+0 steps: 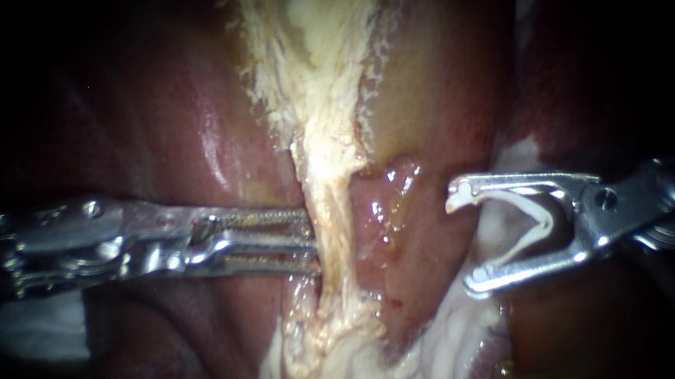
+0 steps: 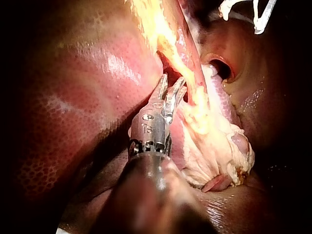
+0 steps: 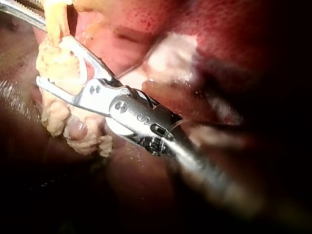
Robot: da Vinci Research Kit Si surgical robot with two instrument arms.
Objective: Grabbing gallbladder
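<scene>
A pale yellow fibrous strand (image 1: 325,182) runs down the middle, between dark red liver (image 1: 147,116) and the tan-pink gallbladder (image 1: 434,93). My left instrument (image 1: 311,236) comes in level from the left. Its serrated jaws stand a little apart, with their tips against the strand and partly hidden by it. In the left wrist view those jaws (image 2: 169,90) lie beside the strand (image 2: 192,83) with red tissue in the gap. My right instrument (image 1: 462,242) holds its jaws wide open just right of the glistening pink tissue (image 1: 391,209), holding an open white clip. In the right wrist view its open jaws (image 3: 51,61) frame a pale frayed lump (image 3: 58,66).
Whitish frayed tissue (image 1: 343,366) spreads at the strand's lower end. A round pink-rimmed opening (image 2: 222,68) shows ahead of my left instrument, and the other instrument's jaws (image 2: 243,12) show beyond it. Dark liver surrounds everything.
</scene>
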